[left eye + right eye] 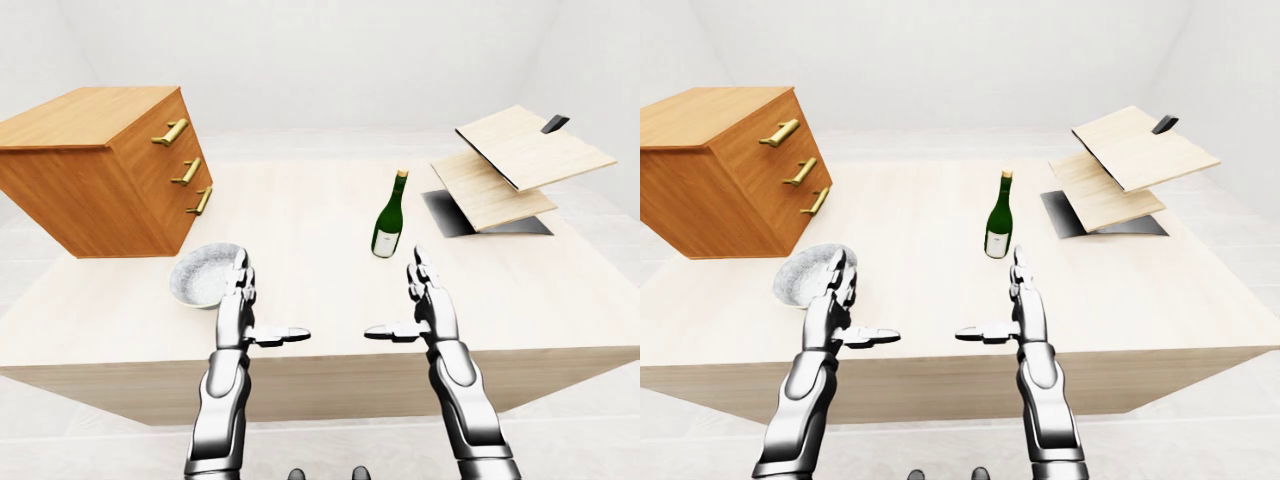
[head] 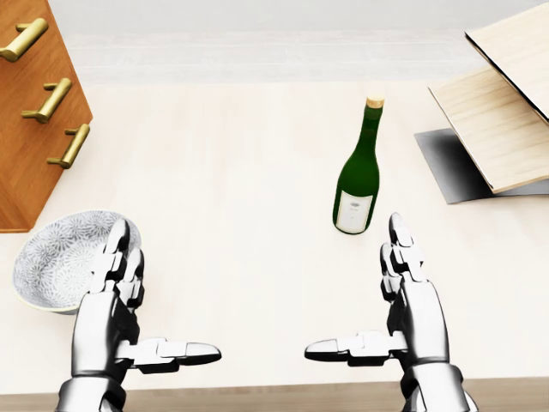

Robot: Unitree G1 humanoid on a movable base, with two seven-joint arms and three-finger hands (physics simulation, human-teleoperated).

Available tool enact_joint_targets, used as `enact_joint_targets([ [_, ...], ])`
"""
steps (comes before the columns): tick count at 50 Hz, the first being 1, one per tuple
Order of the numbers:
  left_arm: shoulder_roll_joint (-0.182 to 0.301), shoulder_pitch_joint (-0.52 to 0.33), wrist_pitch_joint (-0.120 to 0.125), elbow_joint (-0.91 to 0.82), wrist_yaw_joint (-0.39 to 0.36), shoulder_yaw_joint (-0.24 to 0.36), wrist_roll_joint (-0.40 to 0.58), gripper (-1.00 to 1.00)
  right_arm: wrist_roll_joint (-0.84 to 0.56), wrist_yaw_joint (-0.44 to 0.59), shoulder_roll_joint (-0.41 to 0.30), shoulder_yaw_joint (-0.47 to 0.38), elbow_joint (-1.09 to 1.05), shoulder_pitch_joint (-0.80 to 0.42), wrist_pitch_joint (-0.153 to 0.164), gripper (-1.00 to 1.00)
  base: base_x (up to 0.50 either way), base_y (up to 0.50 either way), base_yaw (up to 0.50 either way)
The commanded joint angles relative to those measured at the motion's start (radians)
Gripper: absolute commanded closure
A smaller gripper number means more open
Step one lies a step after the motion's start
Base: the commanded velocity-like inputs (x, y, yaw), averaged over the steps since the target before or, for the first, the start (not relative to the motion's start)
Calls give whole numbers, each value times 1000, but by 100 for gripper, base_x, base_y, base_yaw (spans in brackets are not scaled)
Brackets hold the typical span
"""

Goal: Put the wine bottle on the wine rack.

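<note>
**Hands spread and empty below the standing bottle**

Fingers of the left hand (image 2: 120, 300) point up the head view, thumb stretched sideways toward the middle; the hand is spread wide and grips nothing. The right hand (image 2: 403, 305) mirrors it, fingers extended, thumb reaching left, also empty. Both hover over the pale wooden table (image 2: 232, 172) near its bottom edge in the head view, with bare tabletop between the two thumbs.

The left hand's fingers overlap the rim of a patterned grey bowl (image 2: 51, 257) in the head view; whether they touch it cannot be told. Just above the right hand's fingertips stands the wine bottle (image 2: 358, 172), upright, dark green with a white label and a gold cap, apart from the hand.

Further out, a wooden drawer chest (image 1: 100, 170) with three brass handles sits tilted at the left of the table. At the right, the wine rack (image 1: 515, 165), made of slanted light wooden boards over a dark base plate, stands well apart from the bottle. A wide stretch of open tabletop lies between chest, bottle and rack, and the table's near edge runs just under the wrists in the eye views.
</note>
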Motion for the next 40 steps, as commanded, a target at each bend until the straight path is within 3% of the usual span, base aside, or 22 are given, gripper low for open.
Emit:
enact_joint_targets([
  [1,19,-4,45,-45,-39,19,44,-100,12,20,-16,-18,-60,-1,31,-100,0,0,0],
  [3,26,-2,56,-57,-30,12,42,-100,19,27,-15,-25,-58,-5,29,-100,0,0,0],
  [5,32,10,86,-106,-8,-2,55,-100,15,31,-15,-25,-101,3,51,-100,0,0,0],
  [7,38,21,99,-143,2,-10,56,-100,11,36,-16,-28,-116,2,56,-100,0,0,0],
  [30,53,125,99,-547,-2,-44,79,-100,27,63,-16,-64,-413,34,64,-100,0,0,0],
  [36,57,140,99,-658,-41,-44,60,-100,143,86,-1,-125,-518,27,64,-100,0,0,0],
  [40,52,133,99,-665,-39,-40,56,-100,142,80,-7,-128,-498,29,64,-100,0,0,0],
])
